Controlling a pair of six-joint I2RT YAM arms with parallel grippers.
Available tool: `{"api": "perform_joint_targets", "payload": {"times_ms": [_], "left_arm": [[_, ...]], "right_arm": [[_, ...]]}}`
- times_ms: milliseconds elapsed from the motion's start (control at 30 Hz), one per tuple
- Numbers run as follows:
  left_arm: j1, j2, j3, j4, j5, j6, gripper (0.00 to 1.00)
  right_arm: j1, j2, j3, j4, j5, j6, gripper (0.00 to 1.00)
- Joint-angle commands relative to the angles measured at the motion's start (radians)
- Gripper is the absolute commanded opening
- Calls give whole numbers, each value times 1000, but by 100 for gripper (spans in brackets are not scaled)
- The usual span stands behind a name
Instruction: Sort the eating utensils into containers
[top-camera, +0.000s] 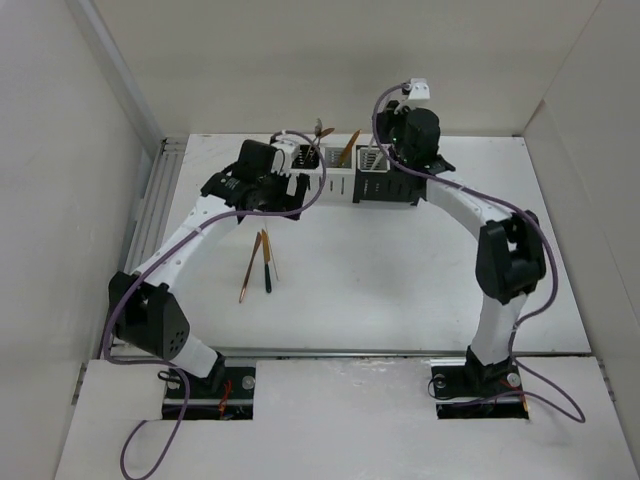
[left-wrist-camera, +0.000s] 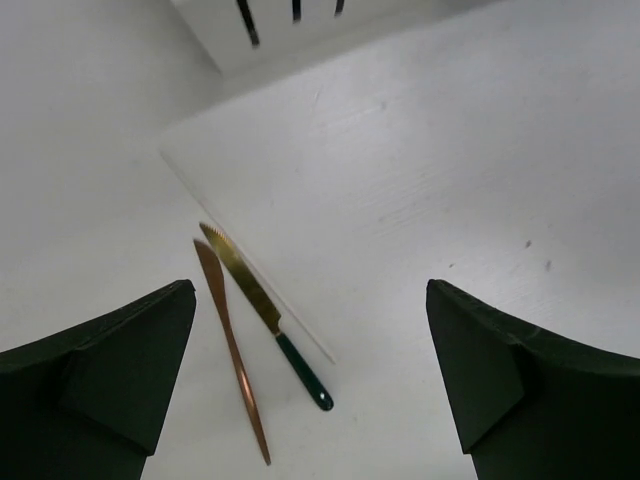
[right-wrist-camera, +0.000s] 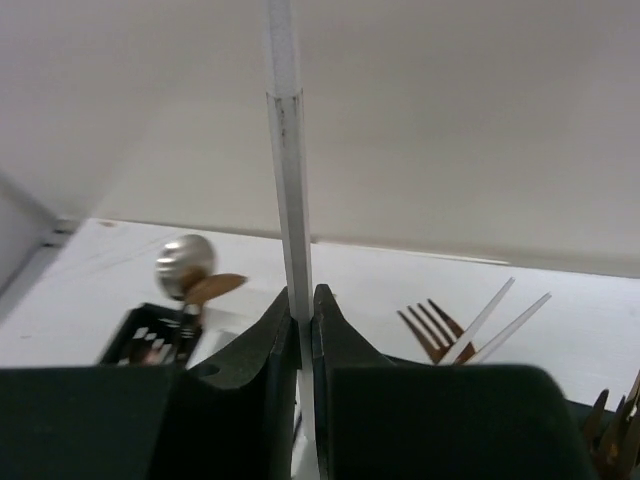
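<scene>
My right gripper (right-wrist-camera: 303, 310) is shut on a thin white chopstick (right-wrist-camera: 290, 180) that stands upright between its fingers. In the top view it (top-camera: 392, 152) hangs over the black containers (top-camera: 385, 186), next to the white containers (top-camera: 322, 184). My left gripper (left-wrist-camera: 310, 290) is open and empty, above the table just in front of the white containers (left-wrist-camera: 270, 25). Below it lie a copper knife (left-wrist-camera: 232, 350), a gold knife with a dark green handle (left-wrist-camera: 262, 305) and a white chopstick (left-wrist-camera: 295, 320). The same loose utensils (top-camera: 258, 262) show left of centre in the top view.
The containers hold a silver spoon (right-wrist-camera: 185, 262), a gold spoon (right-wrist-camera: 215, 288), a copper fork (right-wrist-camera: 428, 328) and two white chopsticks (right-wrist-camera: 495, 315). White walls enclose the table on three sides. Purple cables (top-camera: 470, 195) run along both arms.
</scene>
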Motion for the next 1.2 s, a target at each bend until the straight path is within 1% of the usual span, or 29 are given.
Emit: {"api": "perform_joint_targets", "payload": {"times_ms": [0,33,133,233,300,367,433,467,567,600,633,667,700,800,933,1000,1033,1100,1133,1167], "left_arm": [[35,-34,-68,9,-3,-13,100],[45,-34,-89,9,11,-13,100],[74,-25,-112,9,11,-22,99],[101,-16,-137,20,20,-22,99],[112,-16,-152,29,20,-31,99],[112,9,-166,17,20,-42,96],[121,27,-177,3,20,-42,92],[121,49,-186,-6,35,-42,84],[121,63,-216,-7,58,-51,68],[121,72,-226,6,71,-51,61],[121,72,-239,6,71,-51,59],[121,72,-240,15,80,-51,59],[130,95,-249,15,80,-62,59],[131,151,-237,15,80,-85,59],[141,213,-212,24,121,-107,56],[141,231,-203,24,144,-117,52],[141,240,-203,24,155,-117,46],[141,241,-215,24,178,-117,41],[141,241,-229,24,187,-127,38],[141,241,-229,24,187,-127,38]], "right_arm": [[9,103,89,19,93,-77,0],[9,123,98,19,133,-77,0],[0,186,123,19,169,-77,0],[0,207,123,19,160,-77,0],[9,207,92,19,149,-77,0],[18,198,69,19,149,-77,1],[28,174,36,19,170,-77,14],[28,157,26,19,170,-77,29],[28,109,-12,19,199,-77,46],[28,95,-23,19,209,-77,48],[37,83,-32,19,230,-77,50],[37,59,-46,19,241,-77,52],[37,48,-46,19,253,-77,58],[46,9,-67,19,307,-77,63],[58,-53,-78,10,336,-77,64],[83,-80,-69,-24,345,-88,64],[83,-104,-69,-24,354,-109,66],[120,-129,-81,-38,365,-135,66],[120,-153,-90,-38,365,-145,66],[133,-167,-99,-38,365,-145,67]]}}
